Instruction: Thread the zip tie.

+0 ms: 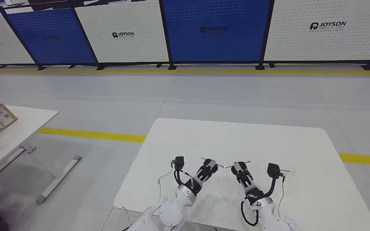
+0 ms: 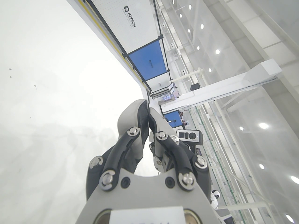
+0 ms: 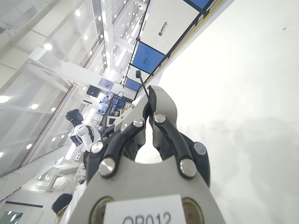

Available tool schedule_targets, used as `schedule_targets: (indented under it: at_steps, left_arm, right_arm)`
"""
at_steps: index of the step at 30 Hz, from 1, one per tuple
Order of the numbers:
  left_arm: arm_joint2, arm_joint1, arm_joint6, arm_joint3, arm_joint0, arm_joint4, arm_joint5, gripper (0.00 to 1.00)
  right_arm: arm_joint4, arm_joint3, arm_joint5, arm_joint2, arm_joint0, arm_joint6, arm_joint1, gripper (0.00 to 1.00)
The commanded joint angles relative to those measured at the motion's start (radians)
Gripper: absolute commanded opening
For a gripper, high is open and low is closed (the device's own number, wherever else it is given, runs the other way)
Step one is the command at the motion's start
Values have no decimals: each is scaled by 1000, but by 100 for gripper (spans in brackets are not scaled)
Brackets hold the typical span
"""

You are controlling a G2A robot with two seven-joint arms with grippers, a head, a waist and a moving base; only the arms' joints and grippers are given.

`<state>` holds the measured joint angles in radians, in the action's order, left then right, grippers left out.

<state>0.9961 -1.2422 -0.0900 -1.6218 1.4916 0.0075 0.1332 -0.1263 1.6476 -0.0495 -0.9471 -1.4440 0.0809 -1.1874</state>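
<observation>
Presently we note the right hand (image 3: 150, 94) clenched on the tie (image 3: 142, 81), its head protruding; the left hand (image 2: 148, 108) is clenched above the desk (image 1: 231, 138).

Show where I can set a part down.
Crowded: near edge, where left claw and right claw, shut on thin black plastic zip tie, sit side by side. Bare: white rectangular table's far half beyond them.
</observation>
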Motion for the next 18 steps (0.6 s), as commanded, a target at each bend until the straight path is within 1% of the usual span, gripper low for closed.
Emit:
schedule_targets:
  at_steps: [1,18]
  left_arm:
    - [0,0,0,0,0,0,0,0]
    - [0,0,0,0,0,0,0,0]
  right_arm:
    - [-3,1,2,-2,-1,-4,-2,0]
    - [-22,-7,21,-11,3,-23,-24,0]
